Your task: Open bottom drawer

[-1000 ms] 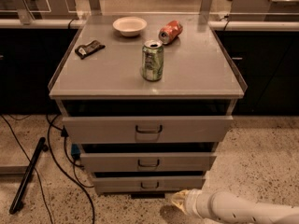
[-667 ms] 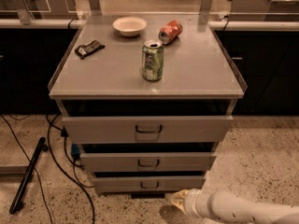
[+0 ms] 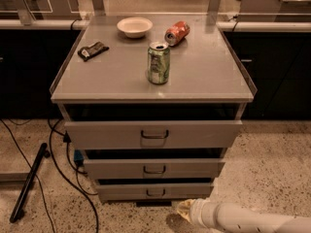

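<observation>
The bottom drawer (image 3: 154, 191) is the narrowest, lowest of three grey drawer fronts on the cabinet, with a small dark loop handle (image 3: 155, 192) at its centre. All three fronts stand slightly out, with dark gaps above them. My gripper (image 3: 183, 210) is at the end of the white arm (image 3: 243, 218) that comes in from the lower right. It is low near the floor, just below and to the right of the bottom drawer's front, apart from the handle.
The middle drawer (image 3: 154, 169) and the top drawer (image 3: 154, 134) sit above. On the cabinet top (image 3: 204, 76) stand a green can (image 3: 158, 63), a tipped red can (image 3: 177, 32), a white bowl (image 3: 134, 26) and a dark packet (image 3: 93, 51). Cables (image 3: 58, 178) and a black rod (image 3: 29, 181) lie on the floor at left.
</observation>
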Action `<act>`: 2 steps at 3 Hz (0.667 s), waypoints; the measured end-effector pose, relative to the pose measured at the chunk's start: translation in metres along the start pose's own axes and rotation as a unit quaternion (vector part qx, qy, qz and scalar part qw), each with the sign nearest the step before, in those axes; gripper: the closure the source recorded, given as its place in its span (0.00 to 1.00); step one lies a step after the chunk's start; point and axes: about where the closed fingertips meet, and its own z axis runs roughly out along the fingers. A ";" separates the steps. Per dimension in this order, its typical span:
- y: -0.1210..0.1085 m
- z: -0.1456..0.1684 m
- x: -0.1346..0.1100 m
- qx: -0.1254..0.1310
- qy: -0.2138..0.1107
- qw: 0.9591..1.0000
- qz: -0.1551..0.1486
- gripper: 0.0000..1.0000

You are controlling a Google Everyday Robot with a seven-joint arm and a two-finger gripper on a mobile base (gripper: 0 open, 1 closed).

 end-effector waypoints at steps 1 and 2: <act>-0.008 0.018 0.007 0.014 -0.011 0.999 -0.030 1.00; -0.024 0.041 0.015 0.030 -0.014 0.998 -0.044 1.00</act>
